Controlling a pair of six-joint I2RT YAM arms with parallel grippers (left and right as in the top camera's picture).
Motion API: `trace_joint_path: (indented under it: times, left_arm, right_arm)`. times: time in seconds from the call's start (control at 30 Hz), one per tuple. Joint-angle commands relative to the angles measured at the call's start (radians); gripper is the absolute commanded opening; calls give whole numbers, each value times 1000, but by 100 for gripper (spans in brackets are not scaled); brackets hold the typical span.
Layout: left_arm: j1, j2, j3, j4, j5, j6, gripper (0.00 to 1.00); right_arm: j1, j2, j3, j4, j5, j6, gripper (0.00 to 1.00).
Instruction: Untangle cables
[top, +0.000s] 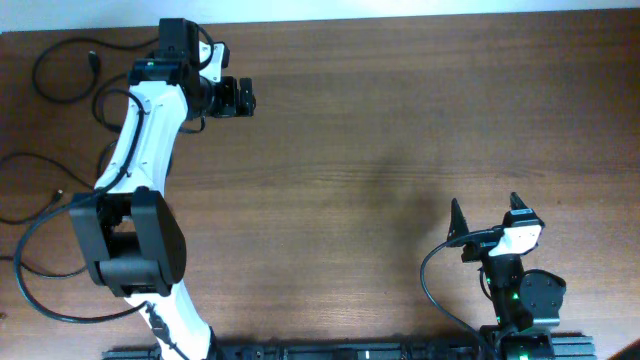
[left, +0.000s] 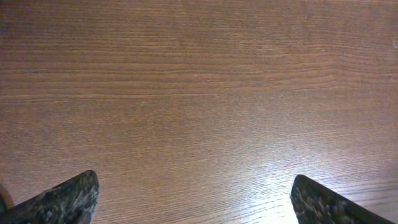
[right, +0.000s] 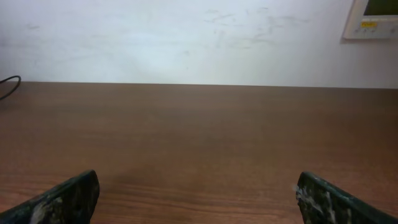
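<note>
The cables are thin black cords lying as loose curving strands at the far left of the table. One loop (top: 62, 72) has a small plug end (top: 93, 58). Another strand (top: 28, 162) curves to a plug (top: 55, 197). A short strand (top: 108, 100) lies beside the left arm. My left gripper (top: 248, 97) is open and empty over bare wood, to the right of the cables; the left wrist view (left: 193, 183) shows only wood between its fingers. My right gripper (top: 487, 210) is open and empty at the front right, which the right wrist view (right: 198, 180) confirms.
The wooden table (top: 400, 120) fills the overhead view. A thicker black wire (top: 25, 280) loops from the left arm's base at the front left. The right wrist view shows a white wall (right: 186, 37), a wall panel (right: 373, 18) and a bit of cable (right: 7, 84) at the left edge.
</note>
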Motion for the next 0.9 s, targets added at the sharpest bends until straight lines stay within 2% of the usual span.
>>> trace_joint_path:
  times: [0.0, 0.33, 0.53, 0.87]
  left_arm:
    - [0, -17, 16, -1, 9, -10, 99]
    - [0, -18, 16, -1, 9, -10, 99]
    - [0, -17, 16, -1, 9, -10, 99]
    - [0, -17, 16, -1, 9, -10, 99]
  right_arm:
    - [5, -12, -11, -1, 30, 5, 99]
    - [5, -12, -11, -4, 38, 19, 98]
    - [5, -12, -11, -4, 37, -39, 98]
    - [5, -12, -11, -1, 37, -40, 98]
